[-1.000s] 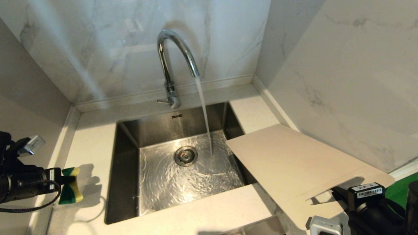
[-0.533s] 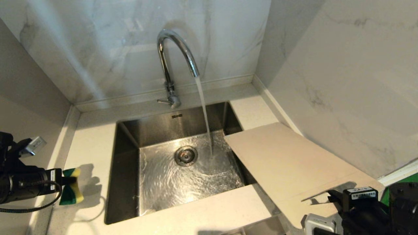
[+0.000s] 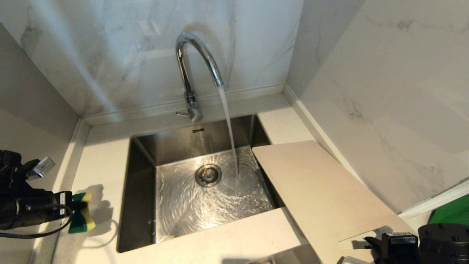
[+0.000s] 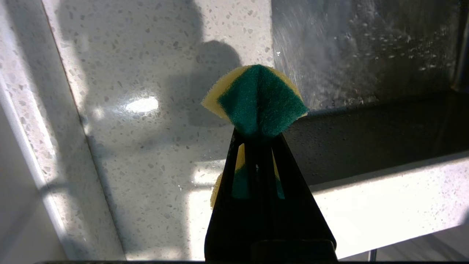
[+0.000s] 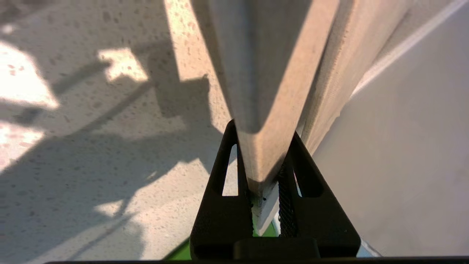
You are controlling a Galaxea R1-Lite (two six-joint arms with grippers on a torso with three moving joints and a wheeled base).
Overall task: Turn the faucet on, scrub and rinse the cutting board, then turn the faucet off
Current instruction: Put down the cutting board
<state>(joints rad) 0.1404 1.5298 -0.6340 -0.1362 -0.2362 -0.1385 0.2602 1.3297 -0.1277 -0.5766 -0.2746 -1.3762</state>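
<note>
Water is pouring from the faucet into the sink. The right hand is pinching the cutting board at its near end, right of the sink, 1 corner overhanging the basin. The left hand is squeezing a sponge over the worktop, left of the sink.
</note>
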